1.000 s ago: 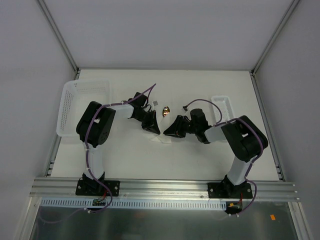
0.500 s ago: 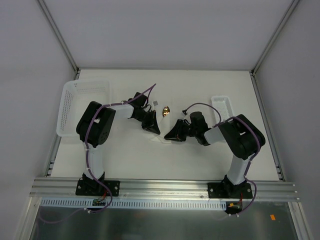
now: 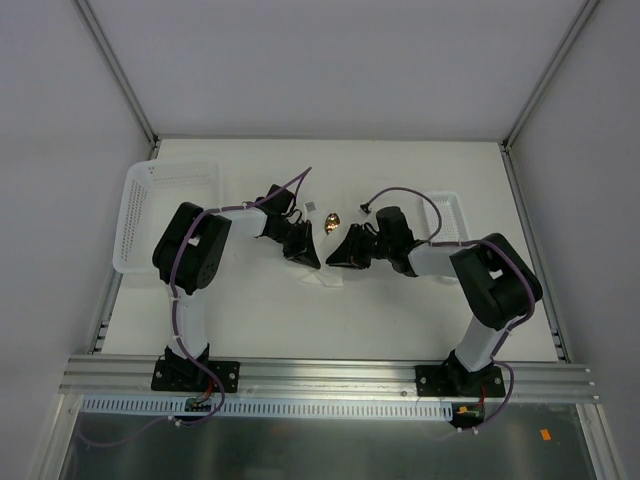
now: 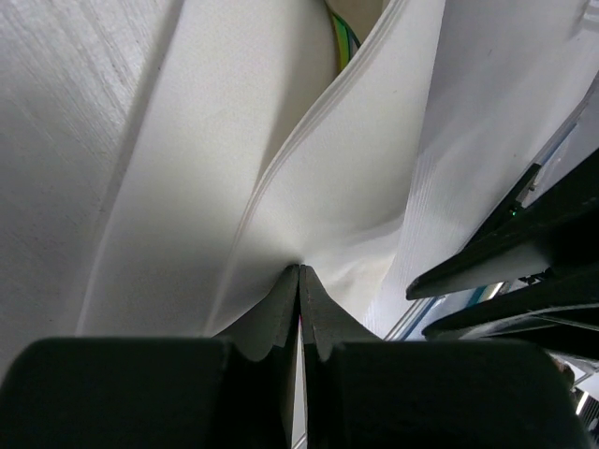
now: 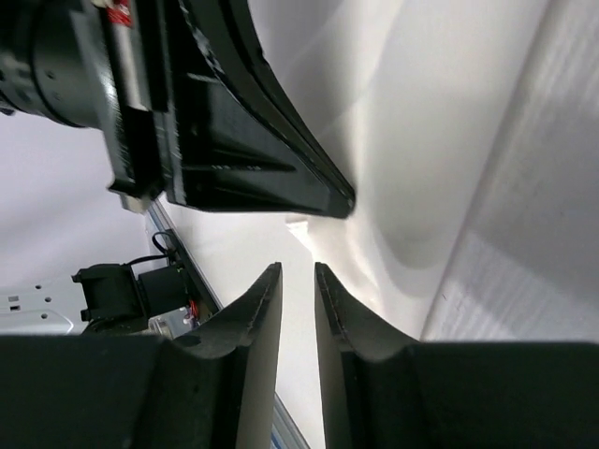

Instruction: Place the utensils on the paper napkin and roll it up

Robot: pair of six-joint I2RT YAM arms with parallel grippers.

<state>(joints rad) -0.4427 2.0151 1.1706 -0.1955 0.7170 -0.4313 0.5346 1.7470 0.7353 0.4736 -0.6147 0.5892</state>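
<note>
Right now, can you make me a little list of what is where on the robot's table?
left gripper: shut, pinching a fold of the paper napkin
right gripper: fingers a little apart, nothing seen between them, right beside the left gripper
spoon: its gold bowl shows just beyond the two grippers
fork: not visible in any view
large white basket: far left side of the table
small white basket: right side, behind the right arm
</note>
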